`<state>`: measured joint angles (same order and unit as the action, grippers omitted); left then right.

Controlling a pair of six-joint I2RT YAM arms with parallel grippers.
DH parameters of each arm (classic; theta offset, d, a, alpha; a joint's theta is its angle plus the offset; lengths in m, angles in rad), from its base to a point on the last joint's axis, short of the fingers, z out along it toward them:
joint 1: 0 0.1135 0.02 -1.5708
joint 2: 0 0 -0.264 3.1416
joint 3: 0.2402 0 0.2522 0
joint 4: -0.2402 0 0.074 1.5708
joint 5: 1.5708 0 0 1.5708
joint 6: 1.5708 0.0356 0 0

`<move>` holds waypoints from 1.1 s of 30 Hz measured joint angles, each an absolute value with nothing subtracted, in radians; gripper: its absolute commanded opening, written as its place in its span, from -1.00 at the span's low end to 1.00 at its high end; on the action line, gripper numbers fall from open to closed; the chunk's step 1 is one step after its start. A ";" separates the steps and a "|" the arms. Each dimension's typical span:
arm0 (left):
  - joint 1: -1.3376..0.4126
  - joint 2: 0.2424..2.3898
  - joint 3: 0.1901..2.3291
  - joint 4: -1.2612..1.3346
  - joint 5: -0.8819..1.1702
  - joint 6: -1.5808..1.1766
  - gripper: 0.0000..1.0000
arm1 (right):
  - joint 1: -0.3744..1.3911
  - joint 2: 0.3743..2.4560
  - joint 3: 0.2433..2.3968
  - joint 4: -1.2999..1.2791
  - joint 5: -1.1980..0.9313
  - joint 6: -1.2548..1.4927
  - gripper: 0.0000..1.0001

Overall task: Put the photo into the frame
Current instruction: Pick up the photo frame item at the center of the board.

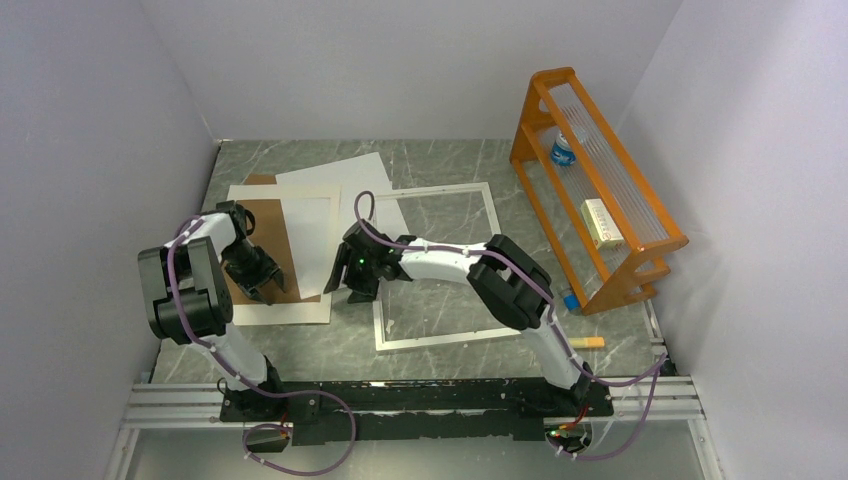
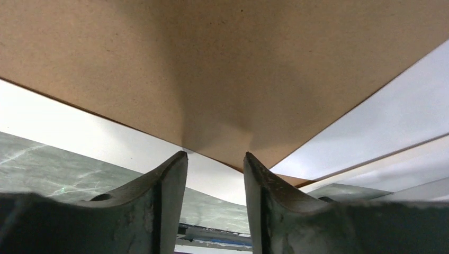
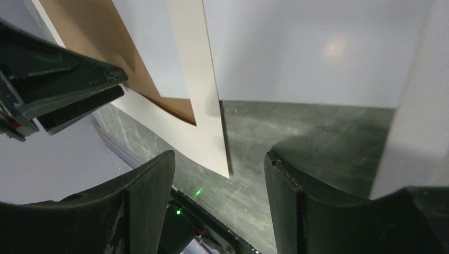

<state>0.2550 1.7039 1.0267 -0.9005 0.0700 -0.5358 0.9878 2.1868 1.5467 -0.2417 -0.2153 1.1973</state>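
Right wrist: mat (image 3: 204, 106) corner facing tool (image 3: 219, 156)

Top camera: high behind the arm bases, angled down over the whole table (image 1: 450, 160). Left wrist camera: looks out through the left end effector (image 2: 214, 159), very close to the brown board (image 2: 212, 63). Right wrist camera: low, through the right end effector (image 3: 219, 154), facing leftward. Both wrist views share the board and the white mat (image 3: 204, 79).
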 measured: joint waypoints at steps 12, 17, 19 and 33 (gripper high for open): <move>0.261 1.761 1.036 -0.918 0.080 -0.535 -0.25 | 1.035 2.201 1.523 -0.188 -0.276 1.349 0.35; 0.261 1.774 1.039 -0.929 0.080 -0.534 -0.26 | 1.037 2.219 1.516 -0.121 -0.309 1.396 0.37; 0.261 1.778 1.042 -0.932 0.081 -0.534 -0.26 | 1.037 2.222 1.503 -0.087 -0.321 1.410 0.39; 0.261 1.785 1.043 -0.936 0.090 -0.515 -0.27 | 1.036 2.244 1.438 0.178 -0.375 1.417 0.62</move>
<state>0.2607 1.7847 1.0428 -0.9363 0.0902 -0.5152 1.0355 2.2444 1.4380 0.1780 -0.3752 1.4170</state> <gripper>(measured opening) 0.372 0.783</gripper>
